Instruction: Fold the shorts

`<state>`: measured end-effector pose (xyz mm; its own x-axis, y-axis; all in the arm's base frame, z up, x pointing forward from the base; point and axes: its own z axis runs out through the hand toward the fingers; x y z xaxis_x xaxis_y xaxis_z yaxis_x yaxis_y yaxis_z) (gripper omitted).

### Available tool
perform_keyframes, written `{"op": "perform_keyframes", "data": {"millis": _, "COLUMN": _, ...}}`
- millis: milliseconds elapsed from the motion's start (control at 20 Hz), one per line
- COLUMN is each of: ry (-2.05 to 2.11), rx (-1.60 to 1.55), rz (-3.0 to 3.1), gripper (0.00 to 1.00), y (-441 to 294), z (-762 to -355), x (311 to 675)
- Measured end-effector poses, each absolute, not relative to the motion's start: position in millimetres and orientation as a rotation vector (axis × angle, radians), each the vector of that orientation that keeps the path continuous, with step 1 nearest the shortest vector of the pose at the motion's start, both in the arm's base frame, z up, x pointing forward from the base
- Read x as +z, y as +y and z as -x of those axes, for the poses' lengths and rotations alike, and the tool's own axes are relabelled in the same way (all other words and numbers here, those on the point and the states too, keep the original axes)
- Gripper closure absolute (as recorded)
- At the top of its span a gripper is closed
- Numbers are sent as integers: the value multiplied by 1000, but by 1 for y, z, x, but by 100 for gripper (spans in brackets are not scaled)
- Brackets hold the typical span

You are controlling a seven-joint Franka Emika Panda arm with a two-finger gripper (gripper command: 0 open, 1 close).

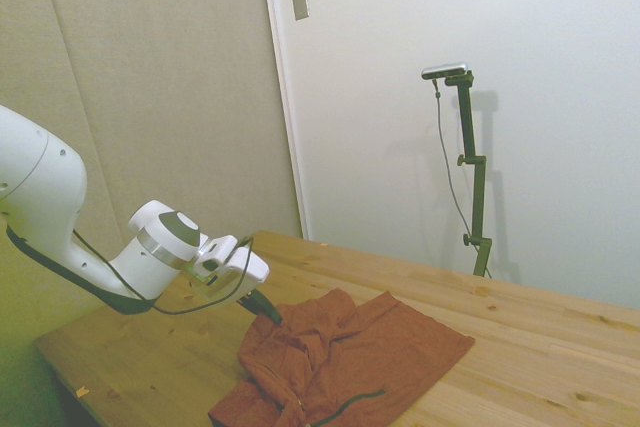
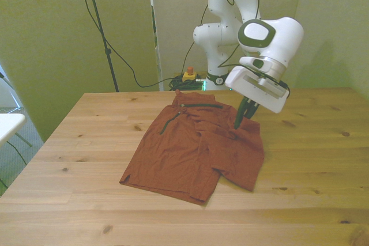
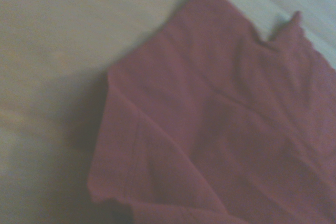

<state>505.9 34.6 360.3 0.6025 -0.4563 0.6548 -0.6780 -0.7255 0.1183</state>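
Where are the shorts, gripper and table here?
shorts (image 2: 190,148): front view, middle of the fabric.
gripper (image 2: 238,124): front view, dark fingertips at the cloth.
table (image 2: 86,142): front view, bare wood.

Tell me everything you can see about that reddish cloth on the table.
It is a pair of rust-red shorts of soft, wrinkled fabric, trimmed with thin dark lines near the waist. They lie spread on the wooden table, partly folded, one side doubled over toward the front view's right. The robot's hand reaches down to that side, its fingertips at the fabric; whether it grips is unclear.
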Motion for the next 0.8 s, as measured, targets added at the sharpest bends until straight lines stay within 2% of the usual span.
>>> {"op": "perform_keyframes", "data": {"millis": 300, "ry": -1070, "rx": 844, "rz": -2393, "gripper": 100, "y": -61, "z": -507, "x": 377}}
{"op": "perform_keyframes", "data": {"millis": 800, "ry": -1212, "rx": 798, "rz": -2291, "gripper": 100, "y": -168, "z": -511, "x": 400}}
